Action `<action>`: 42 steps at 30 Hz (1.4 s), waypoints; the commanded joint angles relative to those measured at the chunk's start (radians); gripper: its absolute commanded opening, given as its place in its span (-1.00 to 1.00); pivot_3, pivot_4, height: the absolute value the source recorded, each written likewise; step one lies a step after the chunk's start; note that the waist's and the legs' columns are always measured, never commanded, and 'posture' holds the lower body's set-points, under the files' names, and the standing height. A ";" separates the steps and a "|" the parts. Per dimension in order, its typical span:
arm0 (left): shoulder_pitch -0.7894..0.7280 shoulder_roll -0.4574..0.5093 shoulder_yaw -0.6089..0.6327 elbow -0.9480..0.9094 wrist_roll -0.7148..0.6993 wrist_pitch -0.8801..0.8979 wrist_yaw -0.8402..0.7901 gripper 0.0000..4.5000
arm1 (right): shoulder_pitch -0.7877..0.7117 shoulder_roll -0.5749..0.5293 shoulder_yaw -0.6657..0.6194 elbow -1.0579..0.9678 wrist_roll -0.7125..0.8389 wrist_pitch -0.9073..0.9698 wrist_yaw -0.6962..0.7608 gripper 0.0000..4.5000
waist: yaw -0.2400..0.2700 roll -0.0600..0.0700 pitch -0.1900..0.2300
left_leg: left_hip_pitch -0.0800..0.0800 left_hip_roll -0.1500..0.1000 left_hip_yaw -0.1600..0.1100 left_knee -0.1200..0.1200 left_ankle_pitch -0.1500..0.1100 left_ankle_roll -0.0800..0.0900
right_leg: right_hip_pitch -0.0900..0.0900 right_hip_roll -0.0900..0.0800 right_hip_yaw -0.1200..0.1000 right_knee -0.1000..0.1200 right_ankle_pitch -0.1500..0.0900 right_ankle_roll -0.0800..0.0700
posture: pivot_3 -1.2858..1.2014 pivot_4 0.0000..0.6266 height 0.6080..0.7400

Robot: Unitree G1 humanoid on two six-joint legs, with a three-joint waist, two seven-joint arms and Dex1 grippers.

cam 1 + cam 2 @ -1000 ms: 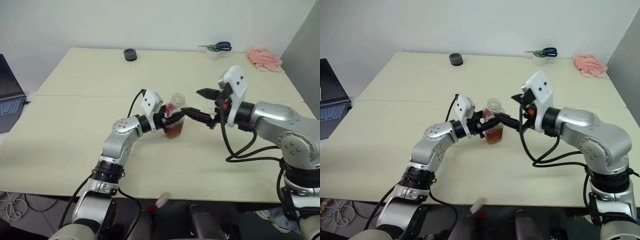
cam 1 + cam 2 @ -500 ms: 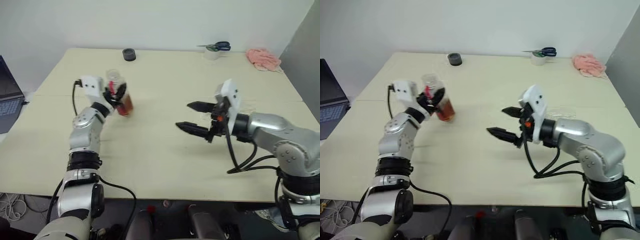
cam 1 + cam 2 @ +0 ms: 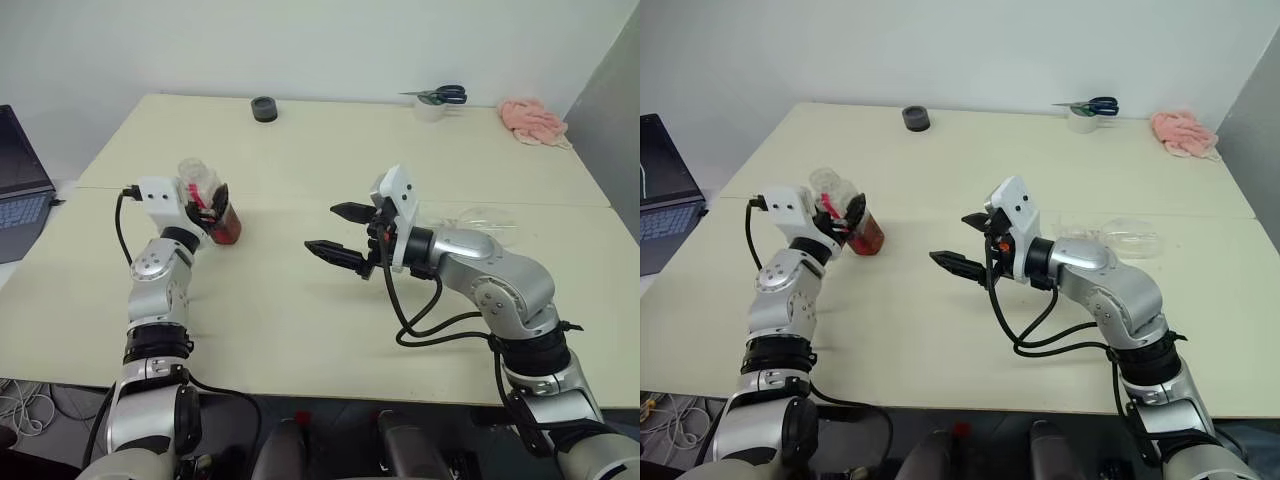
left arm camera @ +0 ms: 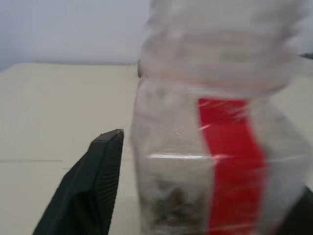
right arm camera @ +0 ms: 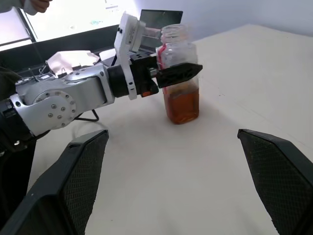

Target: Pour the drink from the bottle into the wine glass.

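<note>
My view: pale cream rectangular table (image 3: pixel 330 150) with a seam across it, plain white wall (image 3: pixel 300 40) behind, grey panel (image 3: pixel 615 110) at right.

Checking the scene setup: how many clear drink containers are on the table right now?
2. The bottle stands upright between the left gripper's fingers on the table's left side. The wine glass lies on its side behind the right arm. None seem hidden.

Clear bottle (image 5: pixel 180 73) with red label, reddish-brown drink (image 5: pixel 182 106), cream table (image 3: pixel 330 310).
</note>
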 commanded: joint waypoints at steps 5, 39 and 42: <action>0.037 0.009 0.006 -0.057 -0.003 0.017 0.003 0.98 | -0.022 0.000 -0.013 -0.011 -0.023 -0.029 0.033 1.00 | -0.001 0.000 0.000 | 0.000 0.000 0.000 0.000 0.000 0.000 | 0.000 0.000 0.000 0.000 0.000 0.000 | 0.03 -0.52 1.00; 0.404 0.004 -0.311 -0.807 -0.117 0.298 -0.289 0.98 | 0.171 0.377 -0.779 0.277 0.404 0.024 -0.650 1.00 | -0.028 0.001 -0.001 | 0.002 0.002 0.006 -0.003 0.001 0.003 | 0.000 0.004 0.008 -0.001 0.001 0.000 | 0.03 -0.52 1.00; 0.402 0.006 -0.301 -0.811 -0.118 0.300 -0.286 0.98 | 0.140 0.387 -0.790 0.349 0.401 -0.028 -0.663 1.00 | -0.028 0.001 0.000 | 0.002 0.001 0.006 -0.002 0.001 0.003 | 0.000 0.004 0.008 -0.001 0.001 0.000 | 0.03 -0.52 1.00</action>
